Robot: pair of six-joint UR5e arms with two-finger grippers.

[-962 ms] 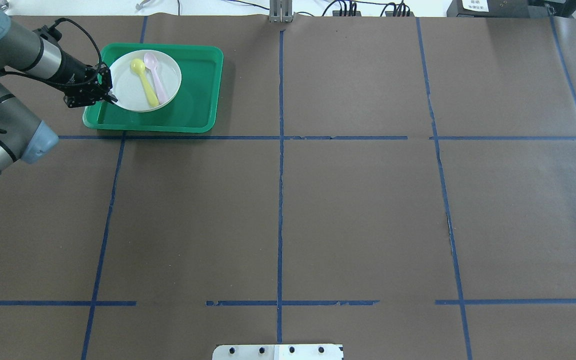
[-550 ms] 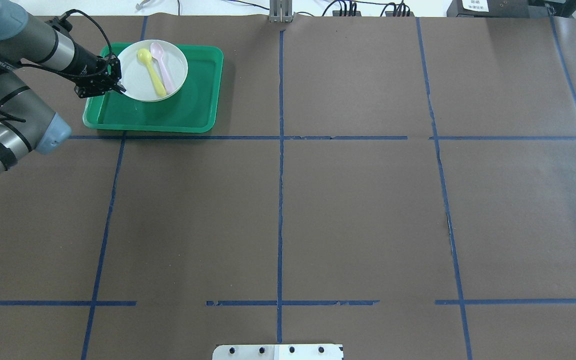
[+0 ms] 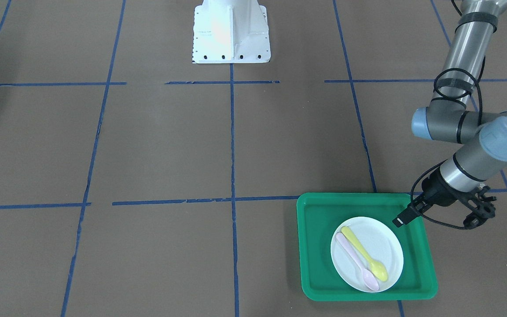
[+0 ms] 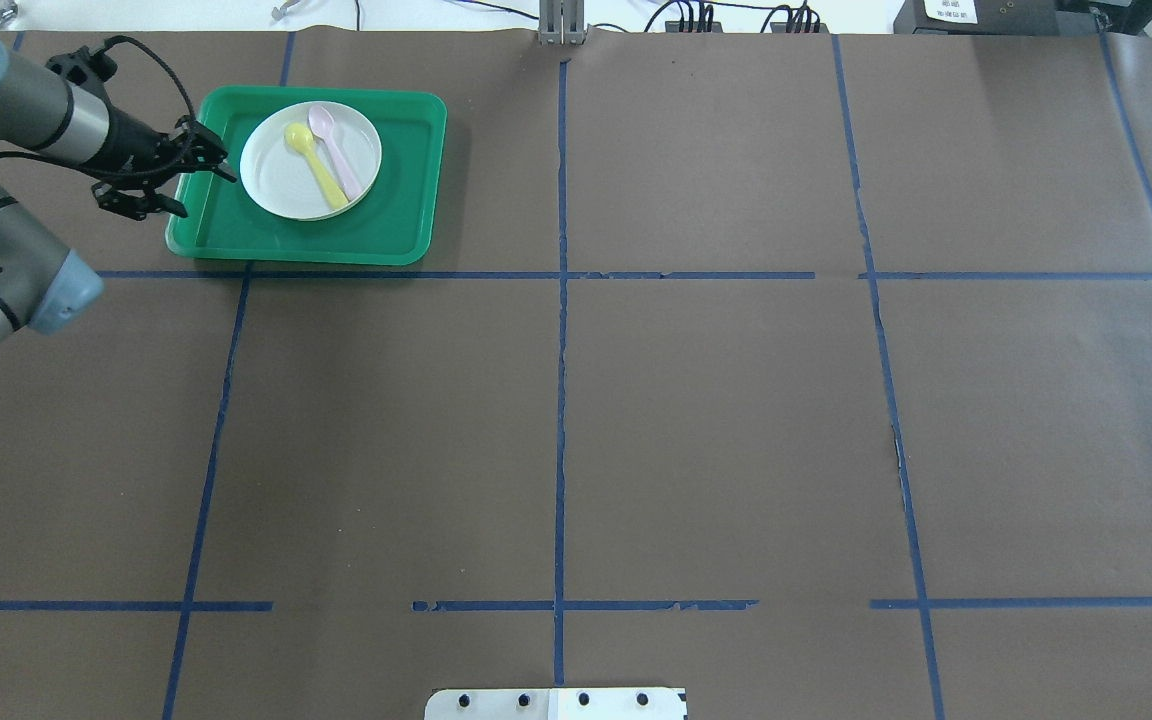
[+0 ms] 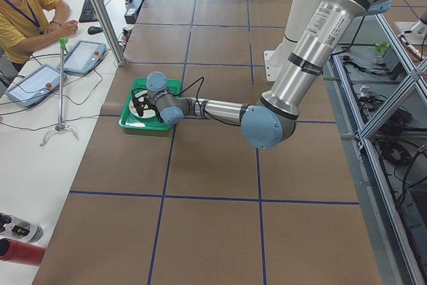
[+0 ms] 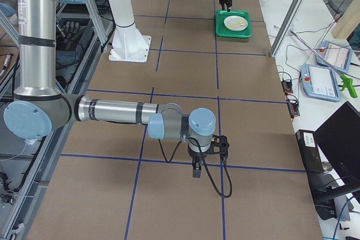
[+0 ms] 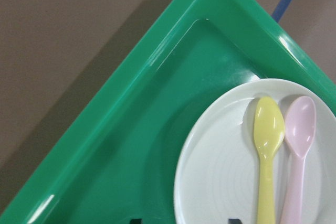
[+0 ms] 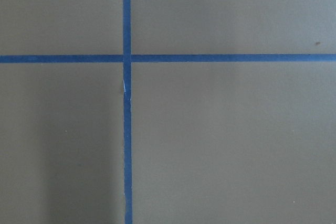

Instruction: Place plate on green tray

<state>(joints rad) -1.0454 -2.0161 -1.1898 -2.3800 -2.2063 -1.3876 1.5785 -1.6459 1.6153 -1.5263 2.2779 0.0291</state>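
The white plate (image 4: 286, 170) lies flat inside the green tray (image 4: 396, 220) at the far left of the table, with a yellow spoon (image 4: 318, 165) and a pink spoon (image 4: 334, 150) on it. My left gripper (image 4: 204, 190) is open and empty, over the tray's left rim, just clear of the plate's edge. In the front-facing view the plate (image 3: 385, 237) sits in the tray (image 3: 319, 246), with the left gripper (image 3: 436, 220) beside it. The left wrist view shows the plate (image 7: 220, 171) and the tray (image 7: 131, 129). My right gripper (image 6: 197, 170) hangs over bare table; it is empty, but I cannot tell whether it is open or closed.
Brown paper with blue tape lines (image 4: 561, 300) covers the table. The robot's white base (image 3: 231, 33) stands at the near edge. A seated operator (image 5: 27, 11) and tablets (image 5: 33, 85) are beyond the table's far edge.
The plate, held by its rim above the tray earlier, now rests on the tray. My left gripper has opened, let it go and drawn back to the left.
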